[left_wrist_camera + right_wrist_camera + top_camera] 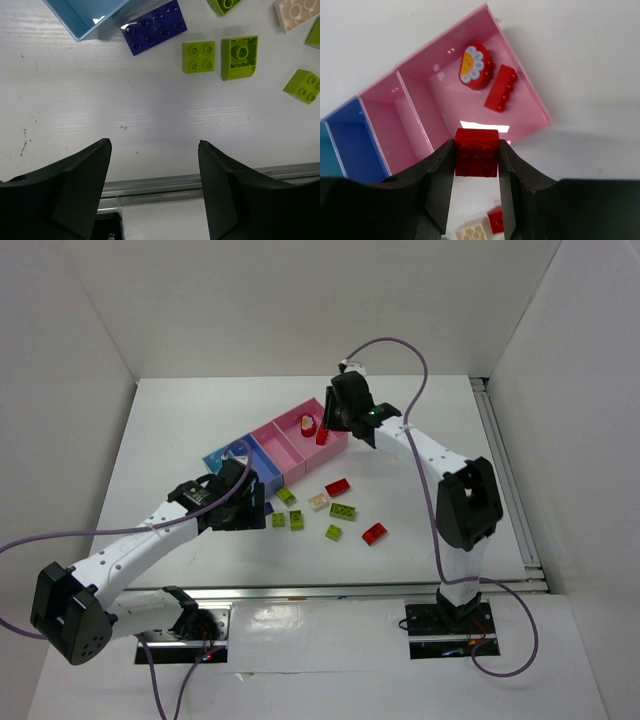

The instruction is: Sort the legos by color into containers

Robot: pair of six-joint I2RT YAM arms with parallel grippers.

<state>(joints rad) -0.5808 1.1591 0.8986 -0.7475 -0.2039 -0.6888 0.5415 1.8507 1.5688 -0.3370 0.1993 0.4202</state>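
Note:
My right gripper (476,143) is shut on a red 2x2 lego (476,152), held above the near rim of the end pink container (520,107). Inside that container lie a red lego with a flower print (476,66) and a narrow red lego (500,94). From above, the right gripper (322,434) hangs over the same pink container (335,443). My left gripper (155,145) stands open and empty over bare table, short of a purple lego (153,26) that lies against the light blue container (85,17). Lime green legos (198,56) (240,57) lie beyond it.
Loose on the table lie a red lego (338,487), a cream one (319,501), another red one (374,533) and several green ones (343,511). A second pink container (395,115) and a medium blue container (350,145) join the row. A metal rail (200,182) edges the table.

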